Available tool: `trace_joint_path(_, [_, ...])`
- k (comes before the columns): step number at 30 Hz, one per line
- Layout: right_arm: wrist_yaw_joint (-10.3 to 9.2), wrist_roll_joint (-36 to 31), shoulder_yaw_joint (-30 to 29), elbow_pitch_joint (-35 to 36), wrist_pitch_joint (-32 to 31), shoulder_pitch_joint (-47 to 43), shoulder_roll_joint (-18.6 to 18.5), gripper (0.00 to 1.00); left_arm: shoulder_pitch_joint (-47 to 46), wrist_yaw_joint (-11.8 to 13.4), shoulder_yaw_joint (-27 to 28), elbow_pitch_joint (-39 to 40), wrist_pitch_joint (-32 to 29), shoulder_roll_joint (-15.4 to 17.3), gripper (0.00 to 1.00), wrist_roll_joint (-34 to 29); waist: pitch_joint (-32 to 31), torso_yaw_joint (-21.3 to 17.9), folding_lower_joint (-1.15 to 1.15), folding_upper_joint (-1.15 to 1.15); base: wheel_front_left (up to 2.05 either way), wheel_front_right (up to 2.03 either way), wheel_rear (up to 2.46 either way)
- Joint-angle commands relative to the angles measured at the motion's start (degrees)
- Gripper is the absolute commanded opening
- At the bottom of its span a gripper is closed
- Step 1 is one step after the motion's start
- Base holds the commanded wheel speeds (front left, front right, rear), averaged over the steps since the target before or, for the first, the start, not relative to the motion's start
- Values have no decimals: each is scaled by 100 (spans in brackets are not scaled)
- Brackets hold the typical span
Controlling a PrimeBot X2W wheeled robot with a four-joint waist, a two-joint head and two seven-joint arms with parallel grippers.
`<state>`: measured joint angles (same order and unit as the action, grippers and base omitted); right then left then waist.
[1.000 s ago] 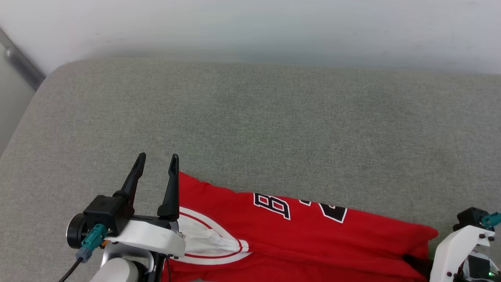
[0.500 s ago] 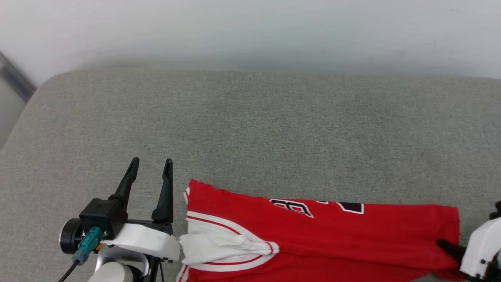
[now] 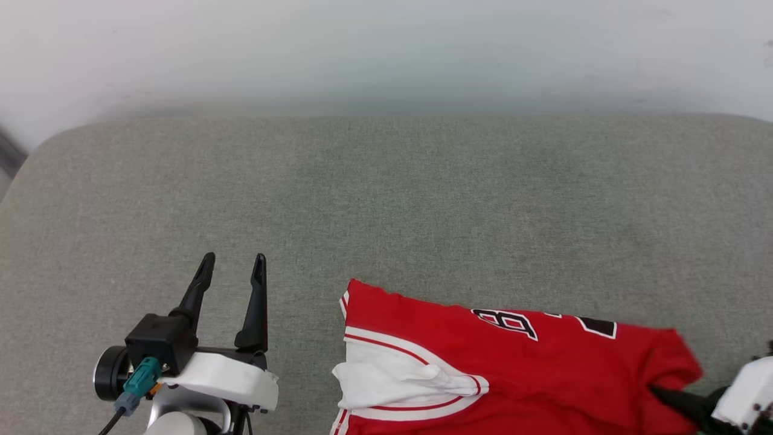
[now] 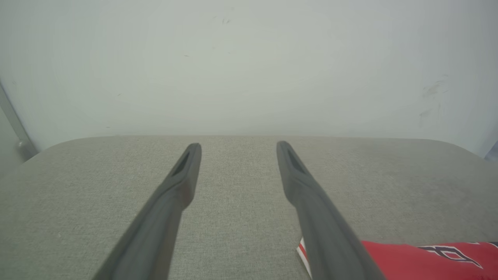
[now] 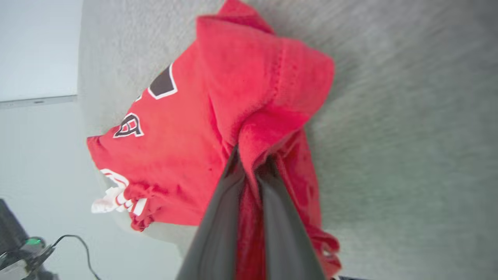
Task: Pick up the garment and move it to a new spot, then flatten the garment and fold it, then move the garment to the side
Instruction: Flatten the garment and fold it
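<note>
- Where the head view comes nearest the robot, at its lower right corner, the right pincer [image 3: 661, 394] is seen clamped shut on a bunched red fold of the garment [image 3: 513, 368]. In the right wrist view, cloth is squeezed between the two dark fingers [image 5: 218, 225].
- At the lower left, the left pincer [image 3: 234, 258] is held with its fingers spread wide and nothing between them, apart from the garment's left edge.
- The garment is laid on the near right part of the grey fabric surface [image 3: 423, 205], and its near portion is cut off by the bottom edge of the head view.
- A white sleeve [image 3: 392, 374] edged with red-and-white trim is crumpled at the garment's left end.
- A black, white-edged print [image 3: 513, 321] is shown along the garment's far edge. It is folded so that only part can be read, and a "B" seems to be made out.
- Beyond the garment, the grey surface is stretched back to a pale wall [image 3: 386, 48].
</note>
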<state>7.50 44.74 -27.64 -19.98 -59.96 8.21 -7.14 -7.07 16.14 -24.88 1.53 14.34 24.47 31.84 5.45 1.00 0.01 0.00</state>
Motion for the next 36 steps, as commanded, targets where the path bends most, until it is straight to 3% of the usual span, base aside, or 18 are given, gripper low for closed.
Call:
trace_joint_path(1, [-2,170,10,82,-202,-28,141,0,60,0,3,-15,23,0,100,-10,-44,-12,-1,0,0,0,0])
trace_joint_path(6, [-2,1355,198,143,-1097,-22,415,0,83,-20,-47,-42,-19,16,100,11,-166,8,-1,0,0,0,0])
trace_joint_path(9, [-2,2460,737,-178,-1110,115,437,0,93,-29,-87,-49,-49,18,100,24,-227,58,-1,0,0,0,0])
trace_joint_path(10, [-2,2460,737,-178,-1110,115,437,0,93,-29,-87,-49,-49,18,100,24,-227,58,-1,0,0,0,0])
trace_joint_path(13, [-2,3227,1570,-330,-736,198,432,0,46,-42,-137,-35,-89,8,100,21,-240,151,-1,0,0,0,0])
trace_joint_path(14, [-2,3540,2184,-360,-426,254,433,0,-2,-67,-166,-28,-114,8,100,16,-229,223,-1,0,0,0,0])
trace_joint_path(16, [-2,3758,2770,-389,-67,368,428,0,-47,-78,-171,-29,-122,8,100,8,-190,296,-1,0,0,0,0])
trace_joint_path(21, [-2,3995,3969,-416,1037,689,426,0,-189,-140,-229,-67,-116,-66,100,10,-40,540,-1,0,0,0,0])
trace_joint_path(24, [-1,3599,4433,-646,1696,914,424,0,-267,-174,-252,-106,-92,-113,100,6,79,654,-1,0,0,0,0])
trace_joint_path(25, [-1,3465,4540,-718,1891,990,423,38,-292,-189,-257,-125,-84,-127,100,4,115,683,-1,0,0,0,0])
trace_joint_path(26, [-1,3429,4626,-781,2039,1029,423,49,-309,-194,-261,-143,-70,-141,100,3,142,706,-1,0,0,0,0])
trace_joint_path(27, [-1,3430,4716,-839,2151,1066,426,89,-318,-200,-257,-169,-56,-156,100,8,168,719,-1,0,0,0,0])
trace_joint_path(28, [-1,3407,4815,-883,2234,1103,426,100,-332,-204,-251,-196,-52,-170,100,10,183,724,-1,0,0,0,0])
trace_joint_path(33, [-1,3135,5192,-801,2476,1289,400,100,-360,-244,-219,-313,-4,-203,100,20,213,703,-1,0,0,0,0])
trace_joint_path(36, [-1,2719,5426,-424,2734,1387,165,100,-365,-261,-194,-383,9,-203,100,22,188,650,-1,0,0,0,0])
